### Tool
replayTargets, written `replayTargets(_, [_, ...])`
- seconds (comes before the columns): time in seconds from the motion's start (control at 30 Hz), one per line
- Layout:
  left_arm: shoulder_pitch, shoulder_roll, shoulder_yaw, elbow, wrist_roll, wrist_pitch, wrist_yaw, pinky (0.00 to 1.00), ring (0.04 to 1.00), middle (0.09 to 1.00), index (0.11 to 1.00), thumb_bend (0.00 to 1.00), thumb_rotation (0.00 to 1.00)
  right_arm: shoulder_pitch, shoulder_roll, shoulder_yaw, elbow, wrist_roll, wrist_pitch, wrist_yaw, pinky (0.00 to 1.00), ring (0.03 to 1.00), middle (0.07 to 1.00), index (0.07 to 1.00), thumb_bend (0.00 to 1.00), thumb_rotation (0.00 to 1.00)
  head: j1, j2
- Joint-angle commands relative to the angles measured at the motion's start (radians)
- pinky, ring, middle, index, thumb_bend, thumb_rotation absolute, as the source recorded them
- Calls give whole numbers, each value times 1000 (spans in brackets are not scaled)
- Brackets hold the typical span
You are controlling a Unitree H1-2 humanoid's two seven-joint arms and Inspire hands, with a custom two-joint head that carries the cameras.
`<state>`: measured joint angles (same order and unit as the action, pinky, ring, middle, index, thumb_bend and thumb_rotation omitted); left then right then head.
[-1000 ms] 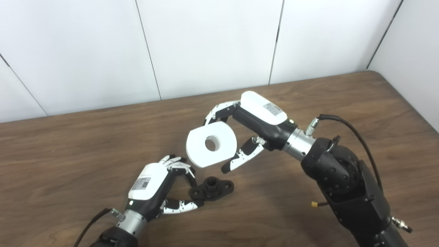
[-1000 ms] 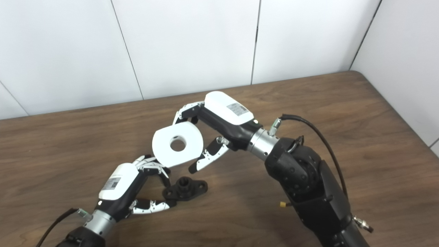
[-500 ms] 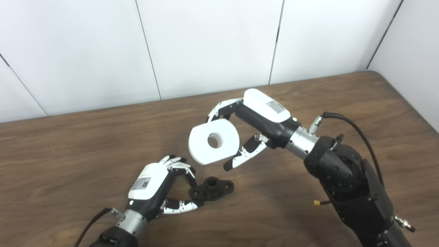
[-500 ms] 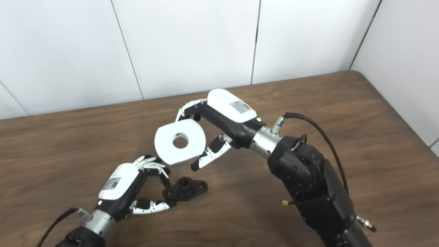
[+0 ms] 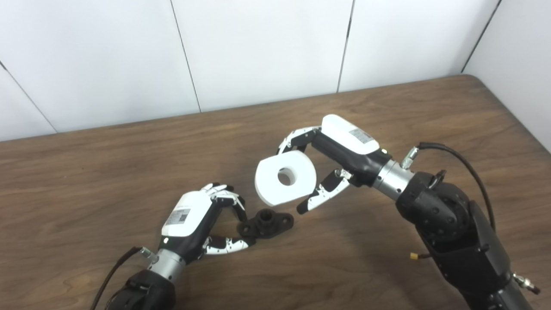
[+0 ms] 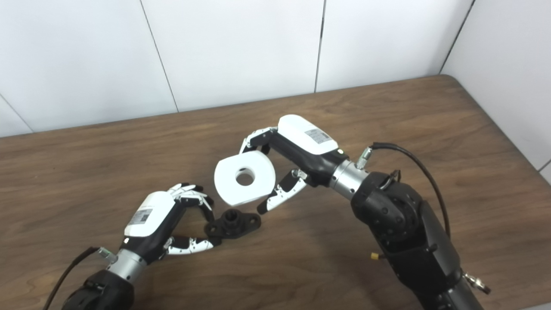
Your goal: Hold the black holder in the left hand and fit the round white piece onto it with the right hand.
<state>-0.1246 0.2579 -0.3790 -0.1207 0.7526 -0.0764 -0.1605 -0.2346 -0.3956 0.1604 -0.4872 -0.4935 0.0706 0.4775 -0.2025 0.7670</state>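
Left eye view: small labels on the backs of both hands are too small to read. The right hand (image 5: 333,159) grips the round white piece (image 5: 285,177) between fingers (image 5: 292,140) and thumb, held above the tabletop (image 5: 86,172).

Right eye view: the left hand (image 6: 165,224) pinches the black holder (image 6: 233,224), which lies flat on the tabletop just below the white piece.

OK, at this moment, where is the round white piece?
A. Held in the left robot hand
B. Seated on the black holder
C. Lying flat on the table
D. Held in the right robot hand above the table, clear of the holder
D: the right robot hand grips the round white piece in the air, up and to the right of the black holder, which the left robot hand pinches on the table.
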Motion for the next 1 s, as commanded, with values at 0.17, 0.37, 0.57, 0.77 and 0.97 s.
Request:
replayTargets(0.17, [-3, -15, -13, -31, 20, 0, 2, 922, 861, 708, 488, 522, 75, 20, -26, -24, -5, 32, -23, -24, 588, 682, 656, 480, 519, 132, 14, 2])
replayTargets(0.37, [-3, -29, -17, -20, 20, -4, 15, 925, 861, 706, 488, 522, 75, 29, -18, -16, 13, 29, -37, -32, 612, 695, 660, 481, 519, 134, 24, 0])
replayTargets(0.57, [-1, -41, -19, -22, 32, 4, 14, 927, 862, 708, 488, 522, 76, 37, -7, -8, 32, 33, -41, -39, 618, 697, 663, 481, 519, 133, 42, -3])
replayTargets(0.77, [0, -52, -23, -23, 41, 12, 11, 931, 865, 708, 488, 522, 76, 36, -2, 0, 52, 32, -54, -45, 611, 692, 662, 481, 518, 134, 57, -4])
replayTargets(0.97, [1, -63, -28, -31, 52, 20, 9, 935, 869, 710, 488, 522, 76, 36, 5, 3, 59, 38, -41, -35, 620, 701, 664, 482, 519, 133, 65, 1])
